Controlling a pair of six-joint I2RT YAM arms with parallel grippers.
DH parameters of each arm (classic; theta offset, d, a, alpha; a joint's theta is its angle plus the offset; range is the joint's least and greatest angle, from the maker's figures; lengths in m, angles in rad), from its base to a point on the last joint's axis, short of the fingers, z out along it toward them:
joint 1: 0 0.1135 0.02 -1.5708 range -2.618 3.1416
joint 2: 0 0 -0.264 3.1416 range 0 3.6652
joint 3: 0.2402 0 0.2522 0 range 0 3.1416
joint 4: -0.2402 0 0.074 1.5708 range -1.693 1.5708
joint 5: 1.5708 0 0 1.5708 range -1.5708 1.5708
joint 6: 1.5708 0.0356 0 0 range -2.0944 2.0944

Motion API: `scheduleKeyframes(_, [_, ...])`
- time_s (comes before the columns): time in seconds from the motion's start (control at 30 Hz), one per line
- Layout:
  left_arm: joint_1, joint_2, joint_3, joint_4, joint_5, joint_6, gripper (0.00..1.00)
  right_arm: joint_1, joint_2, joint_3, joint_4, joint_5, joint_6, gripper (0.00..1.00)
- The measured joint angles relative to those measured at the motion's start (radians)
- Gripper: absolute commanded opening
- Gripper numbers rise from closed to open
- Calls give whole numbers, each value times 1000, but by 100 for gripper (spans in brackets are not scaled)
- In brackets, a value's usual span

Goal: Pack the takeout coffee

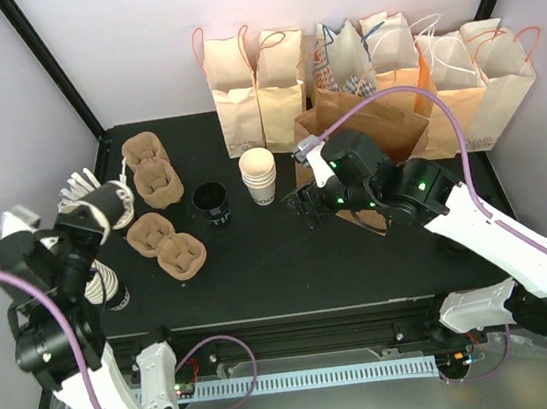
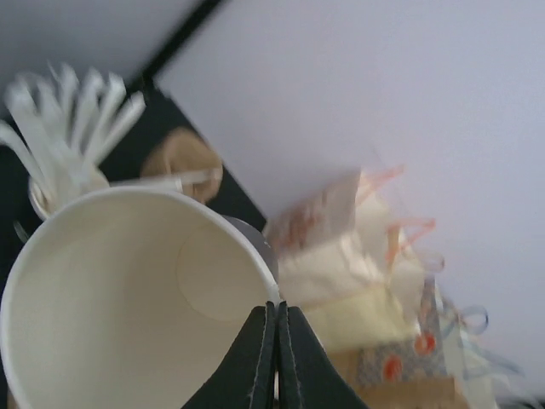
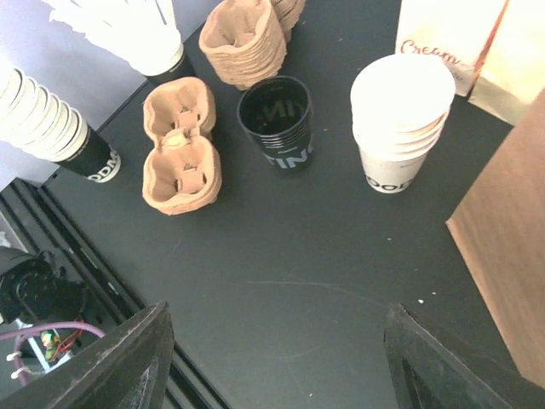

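No cup with a black lid shows in any view; the takeout coffee is out of view. My left gripper (image 1: 97, 216) is raised at the table's left edge, shut on the rim of a black paper cup (image 1: 112, 200). In the left wrist view the cup's (image 2: 128, 298) open, empty mouth faces the camera and the fingertips (image 2: 266, 328) pinch its rim. My right gripper (image 1: 310, 207) hangs open and empty over bare table right of centre. In its wrist view the gripper (image 3: 277, 358) has its jaws wide apart.
A stack of white cups (image 1: 259, 176) (image 3: 400, 119) and a short black stack (image 1: 211, 201) (image 3: 277, 123) stand mid-table. Brown cup carriers (image 1: 154, 175) (image 1: 168, 247) (image 3: 180, 145) lie to the left. A taller cup stack (image 1: 111, 286) stands at the left edge. Paper bags (image 1: 234, 89) line the back; a brown bag (image 1: 374, 126) stands open.
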Motion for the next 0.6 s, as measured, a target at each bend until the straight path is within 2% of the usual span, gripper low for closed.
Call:
scheduleKeyframes(0.13, [0,-14,-175,44,198,16,2,0,-36,-23,3,33,-1,72])
scheduleKeyframes(0.27, [-13,-34,-241,39,306,71,1,0,-116,-102,27,47,8,72])
scheduleKeyframes(0.4, [-50,-77,-292,32,376,110,2,0,-191,-192,50,50,34,72])
scheduleKeyframes(0.6, [-105,-50,-338,24,418,129,1,0,-320,-381,112,5,99,73])
